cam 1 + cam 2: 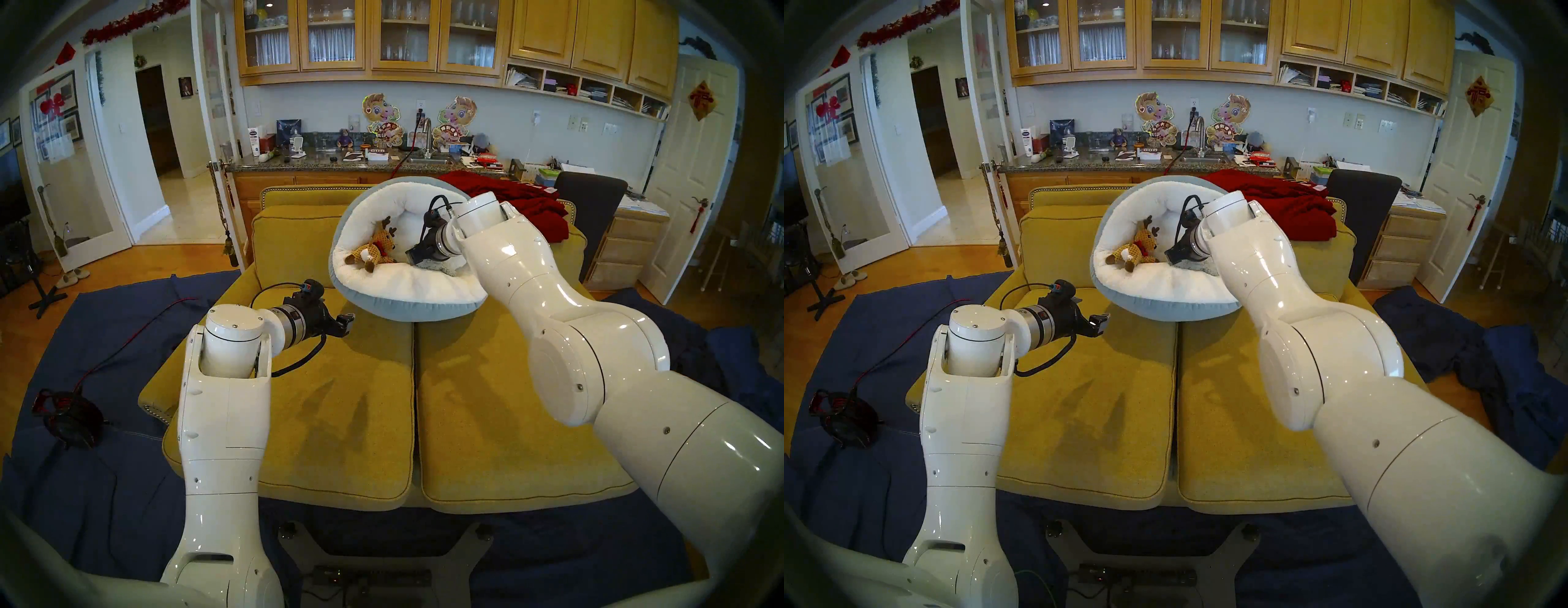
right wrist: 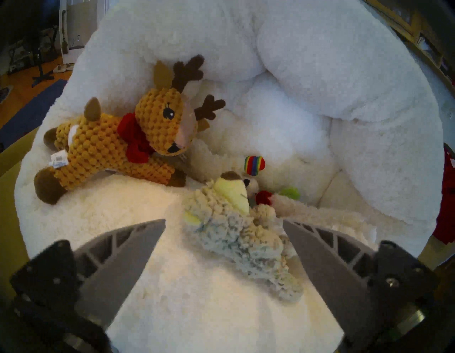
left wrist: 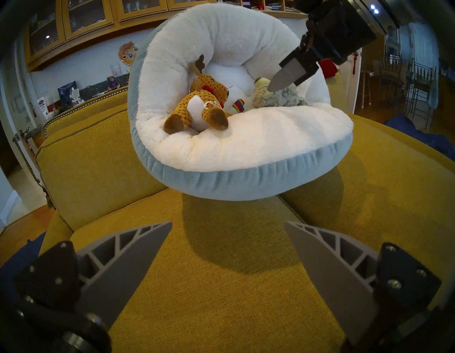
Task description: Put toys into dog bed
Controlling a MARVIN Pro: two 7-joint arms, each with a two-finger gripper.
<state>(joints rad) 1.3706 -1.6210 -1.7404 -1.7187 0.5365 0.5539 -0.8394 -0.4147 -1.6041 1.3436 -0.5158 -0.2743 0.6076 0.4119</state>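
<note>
Yellow sofa (image 1: 339, 424), dog bed (image 1: 403, 297) — red blanket (image 1: 517, 199) behind

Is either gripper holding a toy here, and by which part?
Nothing is held. The right gripper stands open over the shaggy grey-beige toy lying in the dog bed; the left gripper is open and empty.

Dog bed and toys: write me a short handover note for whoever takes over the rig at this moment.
Left gripper: open, empty, above the sofa cushion, short of the dog bed.
Right gripper: open inside the bed, holding nothing; the shaggy grey toy lies between its fingers.
In the bed: reindeer, grey toy, rainbow toy, plus bits of green and white plush behind, partly hidden.
Done: no toys visible on the sofa.
Left: confirm all toys are in, withdraw the right arm.
</note>
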